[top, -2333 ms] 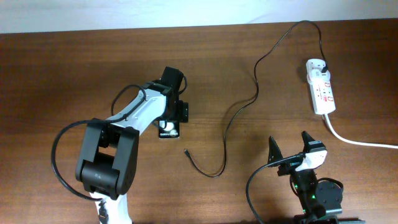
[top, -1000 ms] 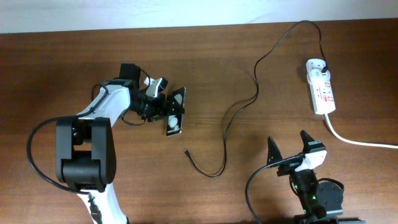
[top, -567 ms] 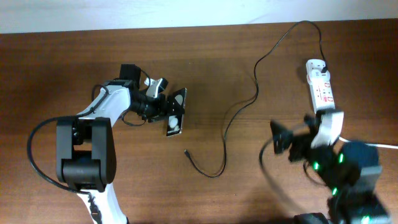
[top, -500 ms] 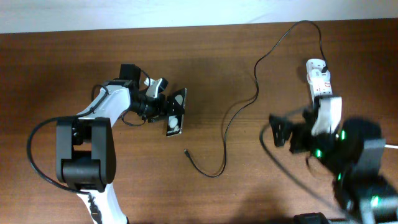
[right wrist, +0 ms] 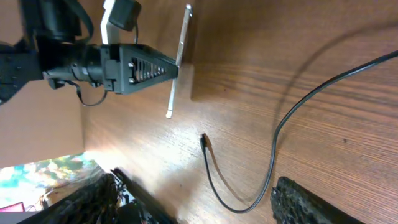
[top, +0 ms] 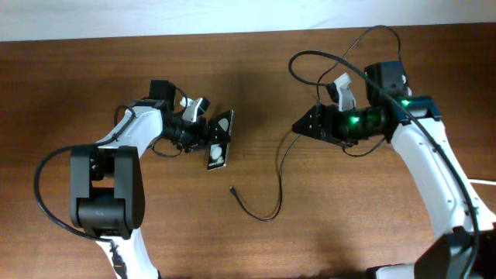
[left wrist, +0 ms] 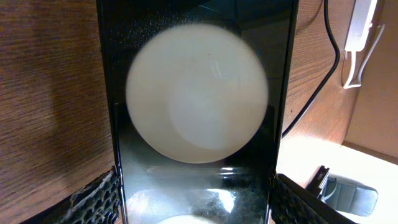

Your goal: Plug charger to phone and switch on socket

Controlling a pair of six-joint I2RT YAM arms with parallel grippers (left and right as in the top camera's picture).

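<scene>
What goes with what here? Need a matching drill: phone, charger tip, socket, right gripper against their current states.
Things:
1. phone
2. charger tip
3. socket
4. right gripper

States:
A. lying loose on the table
B. open, nothing between the fingers
C. clamped in the left gripper
D. covered by the right arm in the overhead view, seen only from the left wrist

Pairs: 1-C; 2-A; 3-D; 4-B

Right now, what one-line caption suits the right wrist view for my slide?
Left gripper grips the phone, seen edge-on; the loose tip of the charger lies on the table, unplugged.
</scene>
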